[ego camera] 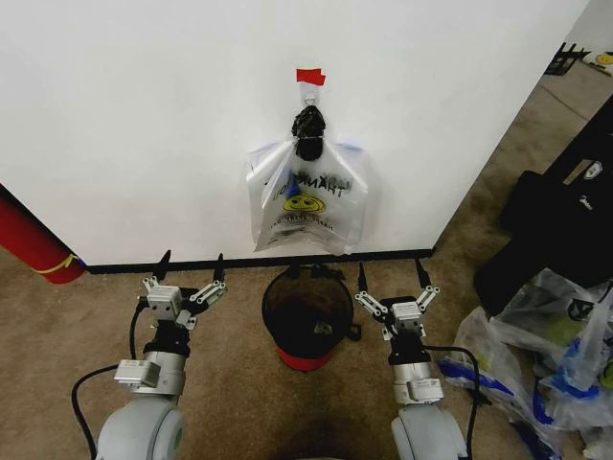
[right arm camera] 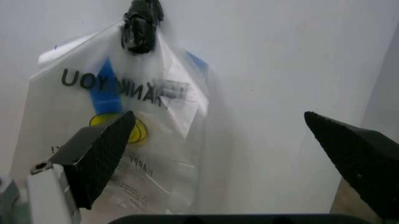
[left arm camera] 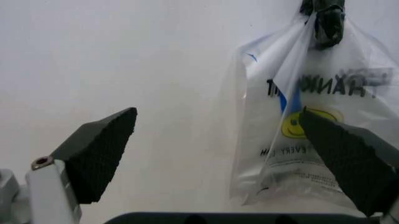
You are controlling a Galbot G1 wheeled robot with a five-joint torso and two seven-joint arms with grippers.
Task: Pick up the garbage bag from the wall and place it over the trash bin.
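Bag: the garbage bag (ego camera: 306, 196) hangs on the wall (ego camera: 144, 125) from a dark knotted top (ego camera: 308, 132) under red tape (ego camera: 309, 76), at 12 o'clock above the trash bin (ego camera: 306, 311)
Left fingers (ego camera: 191, 276): spread, empty, at 9 o'clock of the bin
Right fingers (ego camera: 392, 282): spread, empty, at 3 o'clock
Doing it well: I judge I should pinch just below the knot, not the slack printed body, and lift it free

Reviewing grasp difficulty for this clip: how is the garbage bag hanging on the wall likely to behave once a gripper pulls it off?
The garbage bag looks thin and see-through with creased folds, so it will probably go limp and crumple. It hangs flat and seems empty, so likely very light and swings easily. Its glossy film may slip between the fingers of the open left gripper or right gripper.
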